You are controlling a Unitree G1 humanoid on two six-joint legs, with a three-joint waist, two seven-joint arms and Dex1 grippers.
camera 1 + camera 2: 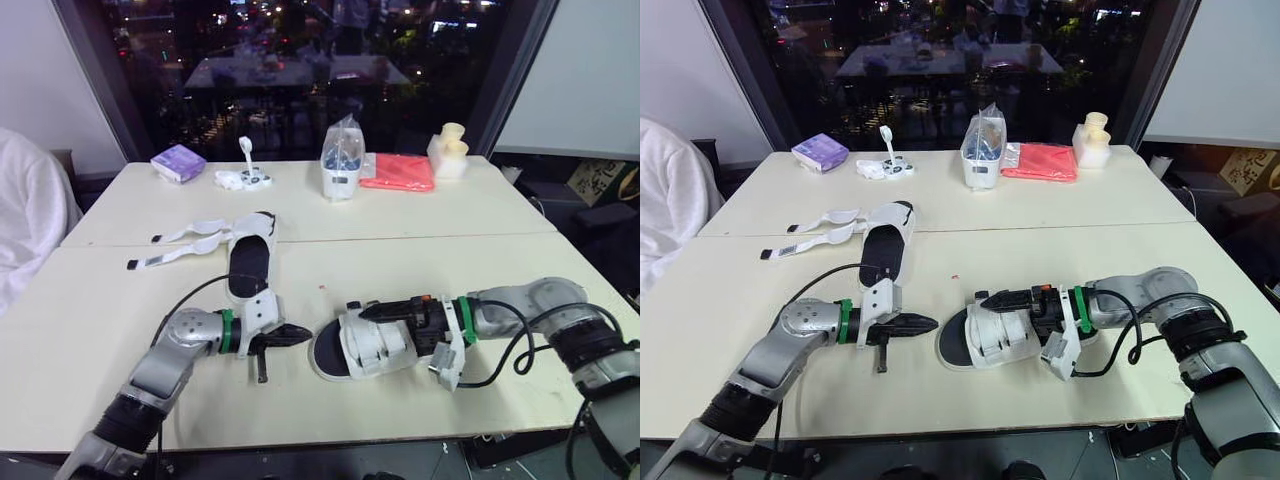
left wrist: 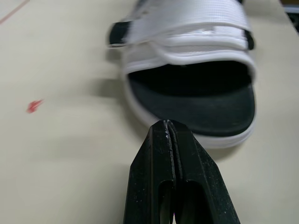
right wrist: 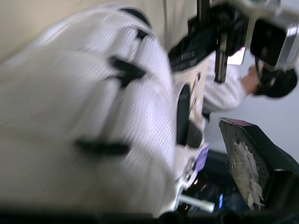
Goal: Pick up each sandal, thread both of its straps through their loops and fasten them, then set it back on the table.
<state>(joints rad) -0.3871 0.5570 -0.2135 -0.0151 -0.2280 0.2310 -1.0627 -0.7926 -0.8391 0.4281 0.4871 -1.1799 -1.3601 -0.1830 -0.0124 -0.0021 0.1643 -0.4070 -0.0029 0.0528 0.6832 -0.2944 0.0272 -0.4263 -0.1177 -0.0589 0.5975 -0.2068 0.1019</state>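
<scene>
Left wrist view: pointing left gripper (image 2: pixel 169 127), jaws clenched empty, at strapped sandal (image 2: pixel 187 28); likely settling it on surface (image 2: pixel 56 163) under right gripper (image 1: pixel 368 312), hold unclear.

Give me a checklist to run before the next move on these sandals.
1. Near sandal flat on the table: ok.
2. Near straps fastened: ok, both lie closed across the top, as far as the left wrist view shows.
3. Far straps fastened: not ok, both lie loose on the table, spread to the robot's left of the far sandal.
4. Left gripper free: ok, its fingers are shut on nothing and point at the near sandal.
5. Right gripper clear of the near sandal: cannot tell, it lies over the sandal's top.
</scene>
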